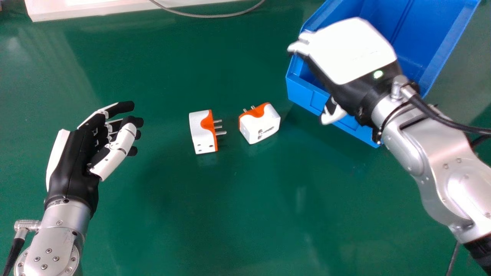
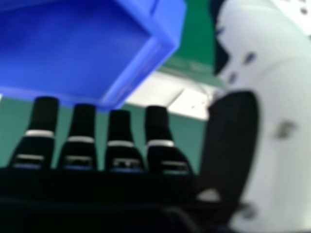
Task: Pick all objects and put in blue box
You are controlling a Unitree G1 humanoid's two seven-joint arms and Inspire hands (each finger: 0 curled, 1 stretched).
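Two white-and-orange plug adapters lie near each other on the green table (image 1: 230, 211): the left adapter (image 1: 196, 132) has its prongs toward the right adapter (image 1: 261, 128), whose own prongs point away from the robot. Over to the right of them I see the blue box (image 1: 307, 92), with the right hand (image 1: 351, 50) above its near-left corner; whether they touch, I can't tell. That hand is wide, fingers (image 2: 120, 131) straight and spread, thumb (image 2: 231, 141) well off to the side. The left hand (image 1: 73, 165) sits left of the adapters, loosely bent and partway open.
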